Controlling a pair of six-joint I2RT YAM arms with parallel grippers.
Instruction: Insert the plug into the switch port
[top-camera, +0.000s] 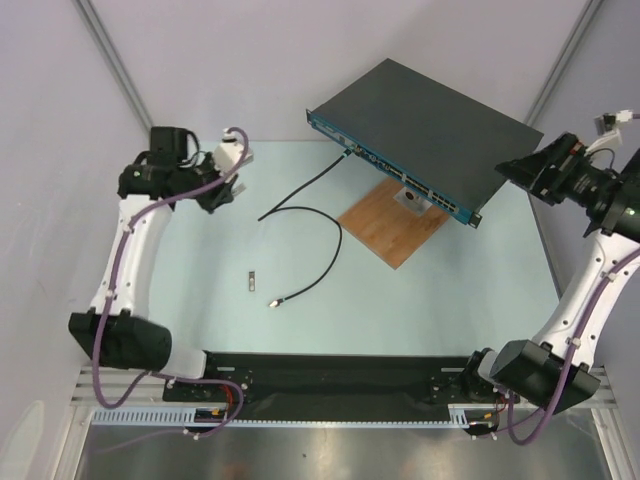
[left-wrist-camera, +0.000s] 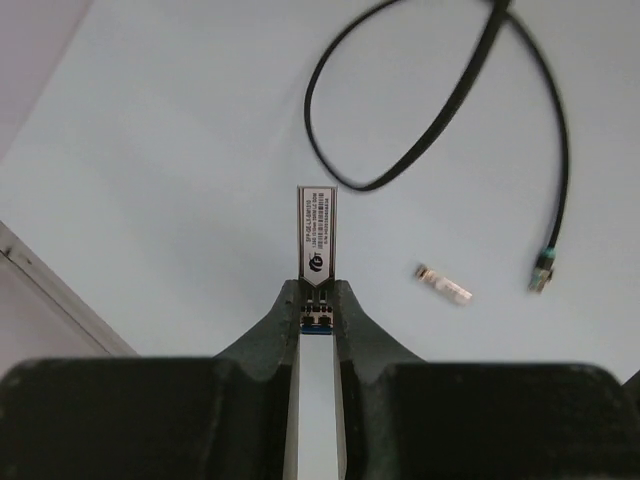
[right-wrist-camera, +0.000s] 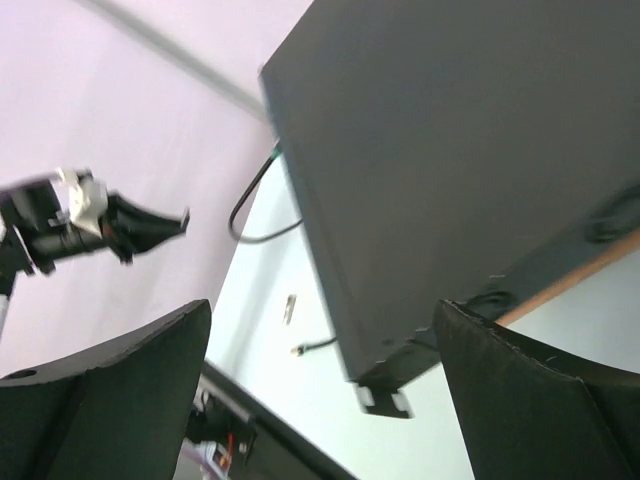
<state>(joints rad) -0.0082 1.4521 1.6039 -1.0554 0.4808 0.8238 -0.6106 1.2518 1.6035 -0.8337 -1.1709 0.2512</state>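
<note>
The plug (left-wrist-camera: 317, 230), a small metal module with a white label, sticks out forward from between the fingertips of my left gripper (left-wrist-camera: 317, 295), which is shut on it above the pale table. That gripper (top-camera: 220, 193) hangs at the far left, well away from the switch (top-camera: 430, 115). The switch is a flat black box with a blue port face (top-camera: 400, 178), resting tilted on a wooden board (top-camera: 395, 225). My right gripper (top-camera: 508, 172) stands open at the switch's right end. In the right wrist view the switch (right-wrist-camera: 450, 150) fills the space ahead of the wide-open right gripper (right-wrist-camera: 320, 310).
A black cable (top-camera: 320, 235) runs from a port at the left of the switch, loops over the table and ends in a loose connector (top-camera: 275, 300). A second small module (top-camera: 252, 281) lies on the table next to it. Grey walls enclose the table on three sides.
</note>
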